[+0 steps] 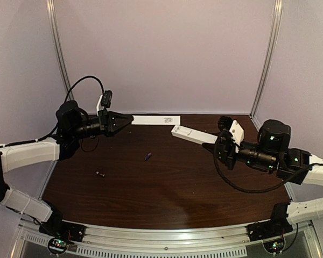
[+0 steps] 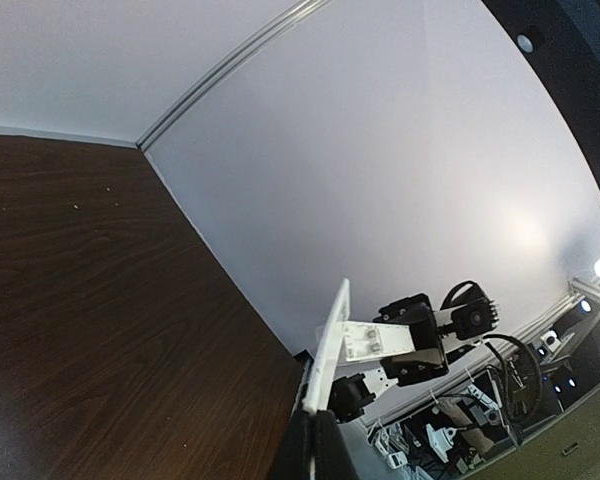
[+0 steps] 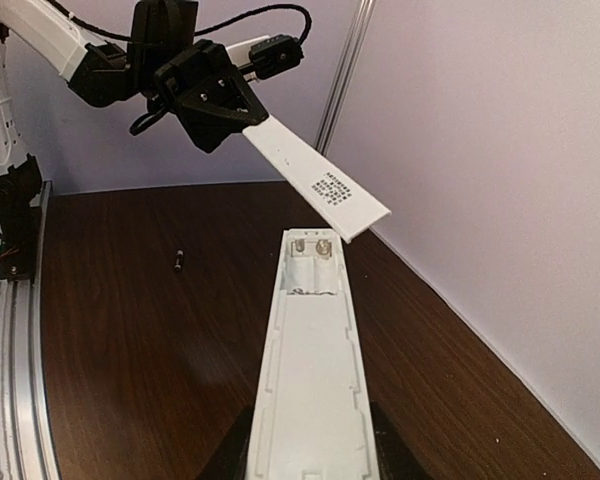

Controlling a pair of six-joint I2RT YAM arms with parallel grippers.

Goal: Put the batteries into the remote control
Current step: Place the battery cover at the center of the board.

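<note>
Battery bay point(image 3: 311, 270) of remote control point(image 3: 310, 400) open; 2 batteries point(image 1: 148, 157) on table point(image 1: 177, 199).

Dark brown wood-grain tabletop point(image 1: 177, 183) with a soft sheen. A remote control point(image 3: 310, 400) of smooth, matt white plastic. A thin flat strip point(image 3: 315, 180) of smooth white plastic. Silvery metal rail point(image 1: 167, 236) along the near edge.
</note>
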